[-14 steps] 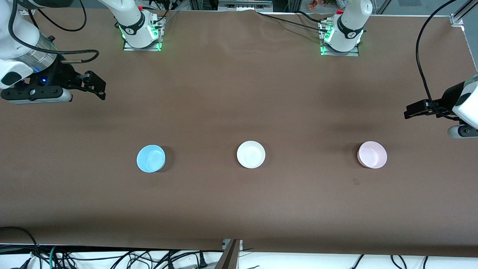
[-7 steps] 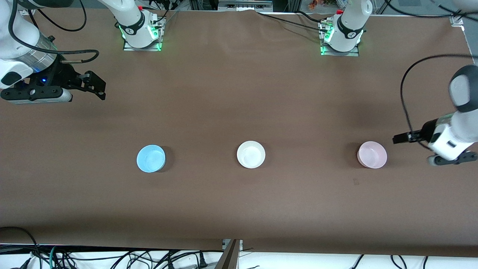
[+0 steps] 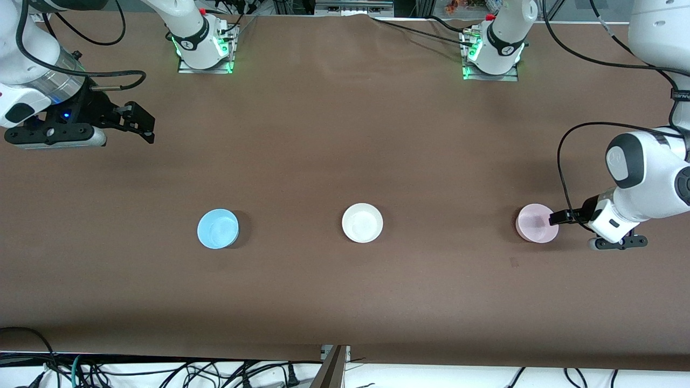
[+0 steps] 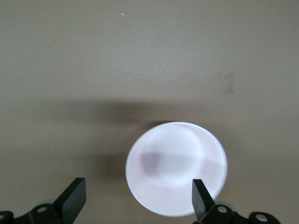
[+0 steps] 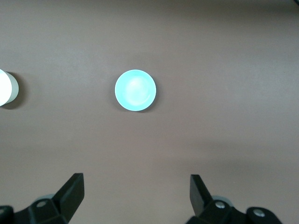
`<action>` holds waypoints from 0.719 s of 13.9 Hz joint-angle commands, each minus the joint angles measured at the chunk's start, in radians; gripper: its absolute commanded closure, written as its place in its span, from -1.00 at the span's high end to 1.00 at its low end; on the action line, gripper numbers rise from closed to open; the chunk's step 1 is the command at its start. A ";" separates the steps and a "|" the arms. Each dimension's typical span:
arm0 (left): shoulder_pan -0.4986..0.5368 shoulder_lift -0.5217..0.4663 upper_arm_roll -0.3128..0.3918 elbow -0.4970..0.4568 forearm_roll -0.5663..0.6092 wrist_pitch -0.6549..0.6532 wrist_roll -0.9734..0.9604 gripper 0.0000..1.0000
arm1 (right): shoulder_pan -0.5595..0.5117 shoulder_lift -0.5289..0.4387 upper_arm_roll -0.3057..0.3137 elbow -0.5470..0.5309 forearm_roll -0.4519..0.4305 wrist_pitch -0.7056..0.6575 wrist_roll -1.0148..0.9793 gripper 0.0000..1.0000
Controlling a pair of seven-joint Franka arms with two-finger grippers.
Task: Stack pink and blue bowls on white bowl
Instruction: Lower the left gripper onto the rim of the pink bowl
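Three bowls stand in a row on the brown table. The pink bowl [image 3: 536, 223] is toward the left arm's end, the white bowl [image 3: 362, 222] in the middle, the blue bowl [image 3: 218, 228] toward the right arm's end. My left gripper [image 3: 558, 218] is open and empty, low beside the pink bowl's rim. In the left wrist view the pink bowl [image 4: 176, 168] lies just ahead of the open gripper [image 4: 138, 198], one finger over its rim. My right gripper [image 3: 144, 126] is open, empty and waits high over the table. The right wrist view shows the blue bowl [image 5: 135, 90] and the white bowl's edge [image 5: 6, 87] beyond the gripper [image 5: 135, 193].
Both arm bases [image 3: 204, 48] [image 3: 491, 54] stand at the table's edge farthest from the front camera. A black cable [image 3: 566, 161] loops off the left arm over the table. Cables hang below the near table edge [image 3: 215, 372].
My left arm swung in and came down from the table's end to the pink bowl's side. The right arm barely moved. The bowls have not moved.
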 commanded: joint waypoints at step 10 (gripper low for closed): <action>-0.014 0.074 0.013 -0.027 -0.092 0.117 0.104 -0.19 | 0.001 -0.008 0.000 -0.006 -0.006 0.001 0.008 1.00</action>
